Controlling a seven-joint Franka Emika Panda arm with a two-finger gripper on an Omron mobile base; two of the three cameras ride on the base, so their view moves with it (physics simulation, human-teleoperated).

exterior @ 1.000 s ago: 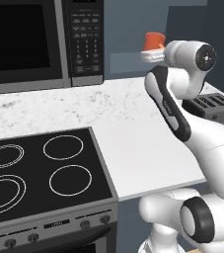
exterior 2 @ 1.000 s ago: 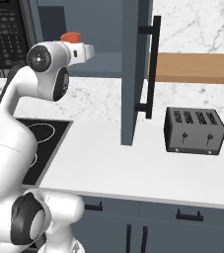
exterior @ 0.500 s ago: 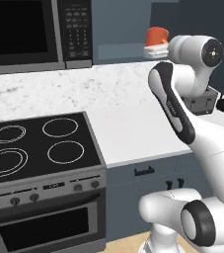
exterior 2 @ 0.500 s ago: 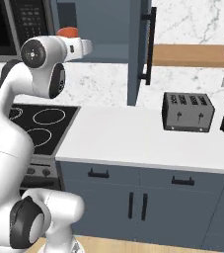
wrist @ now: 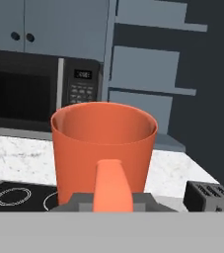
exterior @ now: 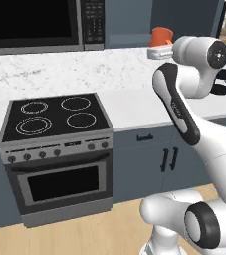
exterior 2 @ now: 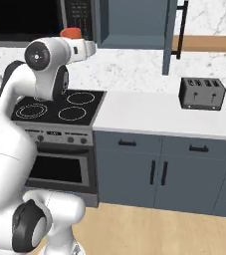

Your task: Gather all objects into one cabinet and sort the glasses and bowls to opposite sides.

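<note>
Insp. A: Status of hand (wrist: 111, 197)?

Insp. B: Clamped on orange cup (wrist: 103, 148), upright, mouth up. Cup's own handle lies against the near wall, orange; grey gripper parts show below it. Cup is carried high, above the stove (exterior: 57, 117) end of the desk (exterior 2: 174, 117), not resting on anything.

Insp. A: Where's the cabinet w.r.t. hand?

Insp. B: Open cabinet (wrist: 150, 74) sits ahead and to the right of the cup in hand view, its shelves higher than the cup rim. Right base view puts it past the microwave (exterior 2: 30, 20), door (exterior 2: 170, 35) swung open w/ black bar handle (exterior 2: 181, 30).

Insp. A: Judgement?

Insp. B: Next move prob. needs backing away plus left turn before reach-in. Open door edge is the likely snag. Shelf contents: can't tell.
</note>
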